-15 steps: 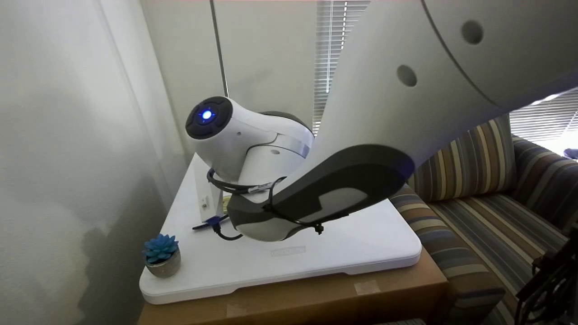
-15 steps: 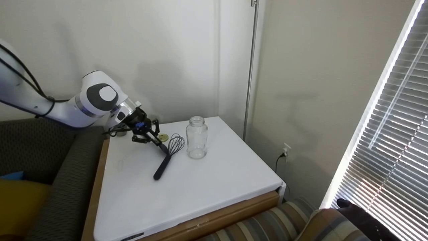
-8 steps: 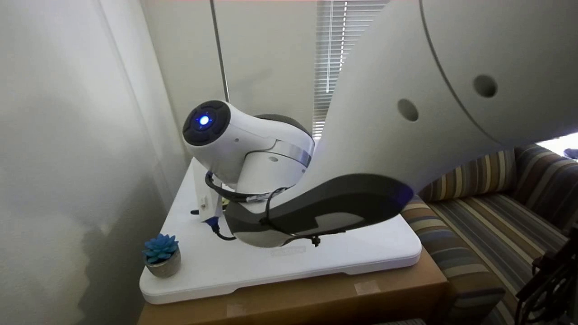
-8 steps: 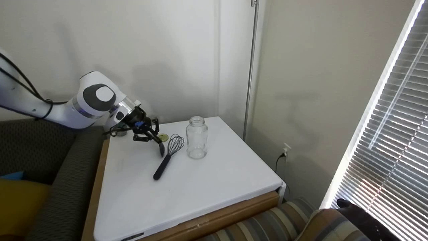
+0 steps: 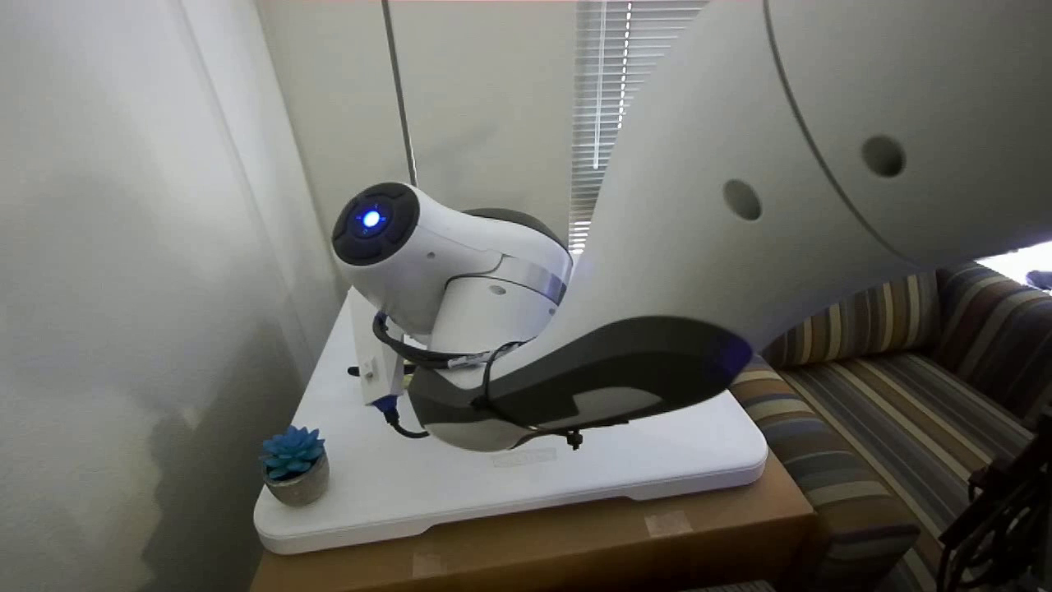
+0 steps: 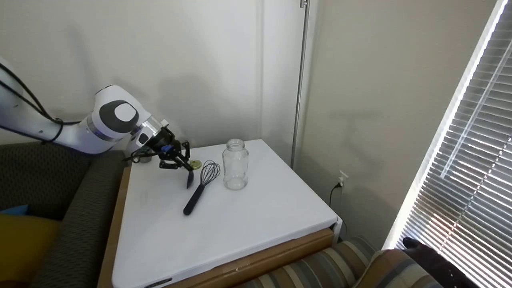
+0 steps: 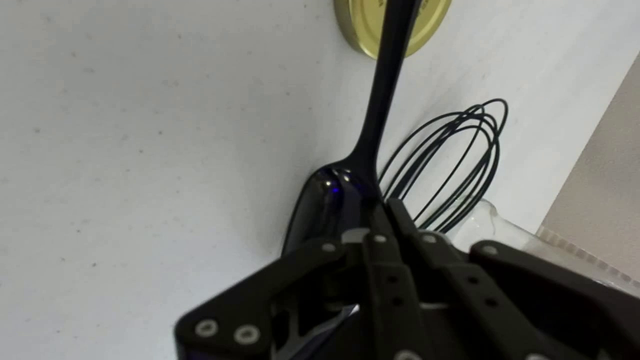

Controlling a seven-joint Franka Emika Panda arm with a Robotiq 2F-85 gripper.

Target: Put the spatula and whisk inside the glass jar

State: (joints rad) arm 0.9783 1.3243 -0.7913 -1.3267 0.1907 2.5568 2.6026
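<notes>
Wrist view: the gripper enters from below, fingers drawn together, tips right at the rim of the spatula head. Whether that rim is pinched between the tips cannot be told. Head is black and glossy, partly hidden by the fingers; handle runs away from them and crosses over the gold lid. Contact between handle and lid: not determinable.

Exterior view: spatula head shows just below the fingertips, narrow end downward. Touching the white table or not, cannot tell. The whisk lies on the table just beside the spatula head, with a narrow gap between the two; black handle toward the near edge, wire loops away from it.

The glass jar stands upright on the table, clear, mouth up, just beside the wire loops with a slim gap between. Part of it also shows in the wrist view, beyond the fingers. Both utensils are outside the jar.

Surroundings: the arm reaches over the table in both exterior views. In an exterior view it hides much of the surface; a potted blue succulent stands at a corner, a cardboard box sits beneath, a striped sofa alongside.
</notes>
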